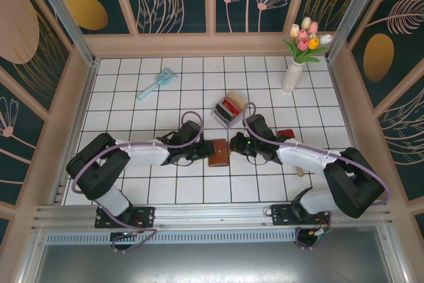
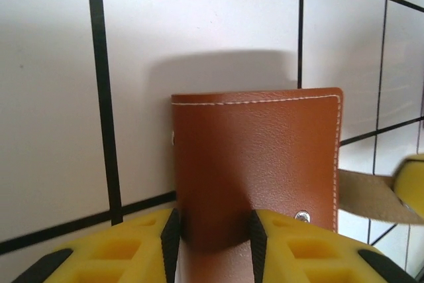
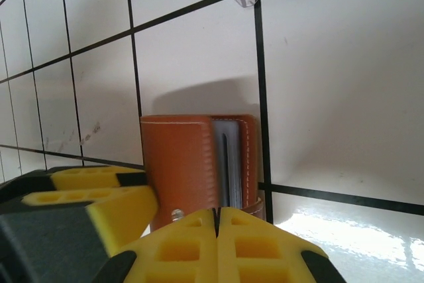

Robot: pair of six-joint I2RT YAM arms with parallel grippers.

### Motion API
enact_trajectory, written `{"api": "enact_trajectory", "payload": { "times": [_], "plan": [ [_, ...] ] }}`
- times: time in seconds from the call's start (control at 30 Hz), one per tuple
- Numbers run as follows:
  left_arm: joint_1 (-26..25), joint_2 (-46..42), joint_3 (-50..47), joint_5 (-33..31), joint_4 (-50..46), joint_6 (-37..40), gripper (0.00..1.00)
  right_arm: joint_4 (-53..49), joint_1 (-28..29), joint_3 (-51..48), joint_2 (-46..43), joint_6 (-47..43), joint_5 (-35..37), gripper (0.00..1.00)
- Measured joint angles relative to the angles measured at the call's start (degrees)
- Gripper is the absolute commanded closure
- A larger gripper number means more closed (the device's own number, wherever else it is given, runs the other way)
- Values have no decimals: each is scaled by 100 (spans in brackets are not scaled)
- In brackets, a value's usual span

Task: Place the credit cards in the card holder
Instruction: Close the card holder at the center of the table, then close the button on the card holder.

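The brown leather card holder (image 1: 219, 152) stands on the white tiles between my two grippers. In the left wrist view my left gripper (image 2: 213, 236) is part open at the card holder (image 2: 265, 157). From the right wrist view the card holder (image 3: 182, 164) shows pale inner sleeves at its open edge. My right gripper (image 3: 216, 213) is shut, fingertips together at the tan strap (image 2: 368, 195) that stretches from the holder to it. The credit cards (image 1: 230, 105), red and black ones, stand in a clear tray behind the holder.
The clear plastic tray (image 1: 224, 116) sits just beyond the holder. A red scoop (image 1: 286, 133) lies beside my right arm. A light blue brush (image 1: 157, 84) lies at the back left. A white vase of tulips (image 1: 292, 75) stands at the back right. Walls ring the tiled floor.
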Motion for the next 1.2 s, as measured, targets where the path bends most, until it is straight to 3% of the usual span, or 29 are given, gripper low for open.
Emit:
{"api": "enact_trajectory", "payload": {
  "times": [0.23, 0.43, 0.6, 0.7, 1.0, 1.2],
  "plan": [
    [-52, 221, 136, -2, 13, 33, 67, -4, 0, 44, 140, -50, -236, 77],
    [-52, 310, 205, 4, 22, 68, 69, -136, 0, 212, 245, -103, -289, 72],
    [-63, 369, 273, 2, 20, 105, 69, -422, 0, 463, 245, -219, -223, 74],
    [-63, 380, 284, 4, 17, 109, 69, -605, 2, 551, 245, -262, -175, 67],
    [-63, 380, 289, 2, 13, 129, 70, -1539, 308, 1086, 435, -448, 614, 66],
    [-70, 407, 317, 2, 13, 133, 70, -1961, 455, 1211, 551, -472, 942, 73]
  ]
}}
